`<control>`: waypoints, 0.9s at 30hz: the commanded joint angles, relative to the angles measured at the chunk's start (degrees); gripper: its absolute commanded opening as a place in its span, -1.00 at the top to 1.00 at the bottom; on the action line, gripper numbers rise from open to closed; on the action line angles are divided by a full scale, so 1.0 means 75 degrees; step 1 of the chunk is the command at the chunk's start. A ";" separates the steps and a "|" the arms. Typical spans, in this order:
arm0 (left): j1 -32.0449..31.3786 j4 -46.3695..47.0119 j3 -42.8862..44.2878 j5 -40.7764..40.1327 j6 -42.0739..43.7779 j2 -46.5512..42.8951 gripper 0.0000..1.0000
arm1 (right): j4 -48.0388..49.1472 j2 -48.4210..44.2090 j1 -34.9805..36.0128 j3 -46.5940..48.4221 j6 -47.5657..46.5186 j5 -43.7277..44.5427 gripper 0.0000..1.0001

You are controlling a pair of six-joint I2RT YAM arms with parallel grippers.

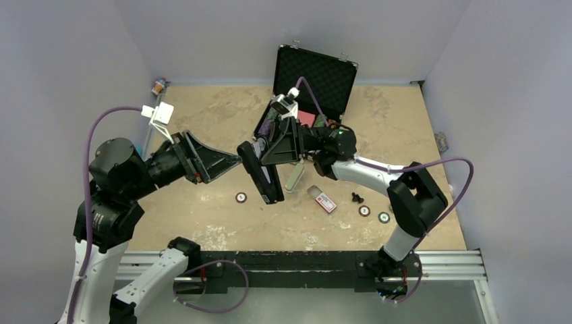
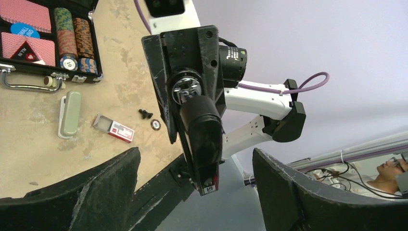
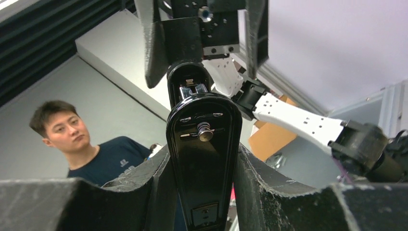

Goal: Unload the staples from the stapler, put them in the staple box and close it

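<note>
The stapler [image 1: 268, 183] was glossy black with small silver metal parts; the left gripper [image 1: 235, 160] and right gripper [image 1: 260, 154] were matte black; the arm links [image 1: 367, 172] were white, trailed by purple cables [image 1: 90, 145]; the bench [image 1: 202, 223] was mottled tan; the open case [image 1: 324, 71] was black with a dimpled lining, holding red lattice-patterned card decks [image 2: 29, 14] and chips [image 2: 77, 33] striped green, orange and blue; a small box [image 2: 115, 129] was red and white.
</note>
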 commanded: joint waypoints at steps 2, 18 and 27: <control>-0.0039 0.0550 -0.0015 0.0185 -0.0308 0.0302 -0.76 | 0.0849 -0.0629 0.0105 0.0842 -0.0857 0.0557 1.00; -0.0134 0.1568 -0.0120 0.0542 -0.0400 0.0208 -0.80 | -0.0717 -0.0621 0.0481 0.1510 -0.1630 0.0672 1.00; -0.0139 0.1751 0.0023 0.0717 -0.0388 0.0505 -0.54 | -0.1662 -0.0592 0.0559 0.1912 -0.1969 0.0693 1.00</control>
